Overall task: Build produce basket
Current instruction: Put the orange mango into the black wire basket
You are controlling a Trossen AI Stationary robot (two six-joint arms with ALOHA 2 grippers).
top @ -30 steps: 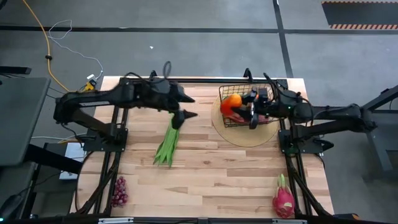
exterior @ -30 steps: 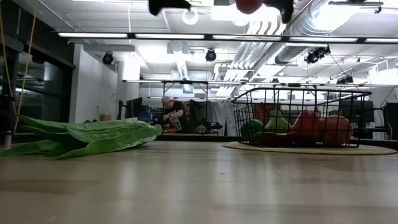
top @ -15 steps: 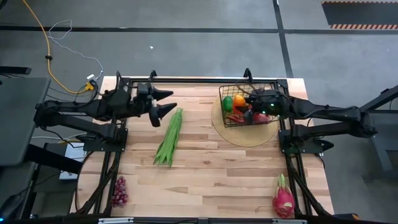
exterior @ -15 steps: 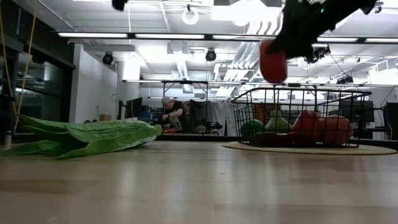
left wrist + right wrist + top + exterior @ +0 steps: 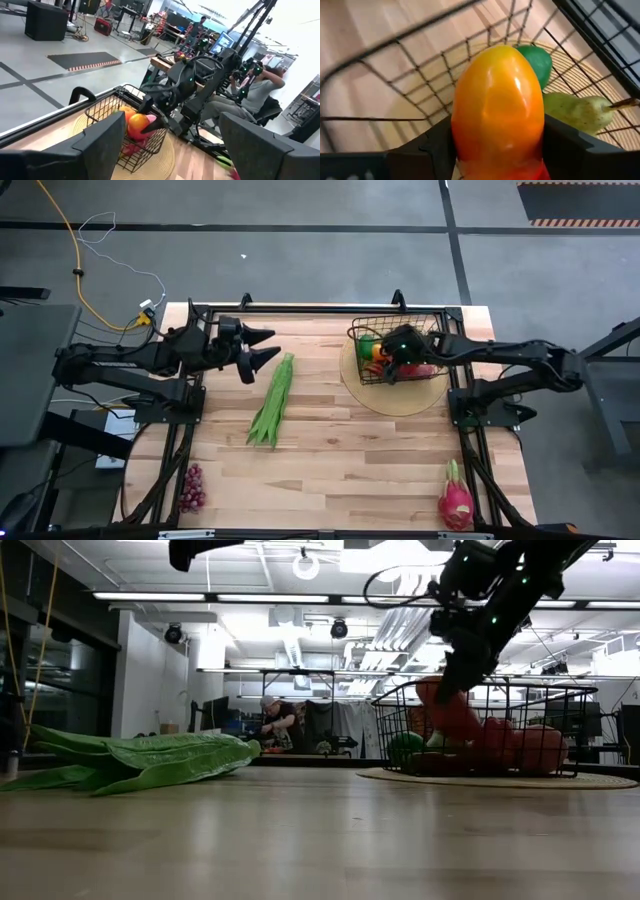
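Observation:
The black wire basket (image 5: 400, 320) stands on a round tan mat (image 5: 400, 398) at the far right. It holds a green pepper (image 5: 537, 60), a pear (image 5: 577, 112) and red produce (image 5: 520, 745). My right gripper (image 5: 392, 358) reaches down into the basket, shut on an orange pepper (image 5: 497, 105). My left gripper (image 5: 262, 348) is open and empty, high above the table, left of the far end of the long green beans (image 5: 272, 398). The beans lie flat on the table. Purple grapes (image 5: 190, 488) lie at the near left and a pink dragon fruit (image 5: 455, 498) at the near right. My right gripper pinches the orange pepper between its two fingers, on two opposite sides (image 5: 462, 125). The fingers come from above, slanting down from the table's right. The pepper is inside the basket's walls (image 5: 450, 710), among the other produce. Whether it rests on them I cannot tell.
The basket's upright handles (image 5: 398, 298) and wire rim (image 5: 500, 690) stand around my right gripper. Bare wood (image 5: 350, 450) lies between the beans and the mat. A person sits in the room beyond the table (image 5: 260, 95).
My right gripper has come down from high above the table into the basket, carrying the orange pepper. My left gripper has drawn back from the far end of the beans toward the table's left edge, still open. The beans have stayed where they were.

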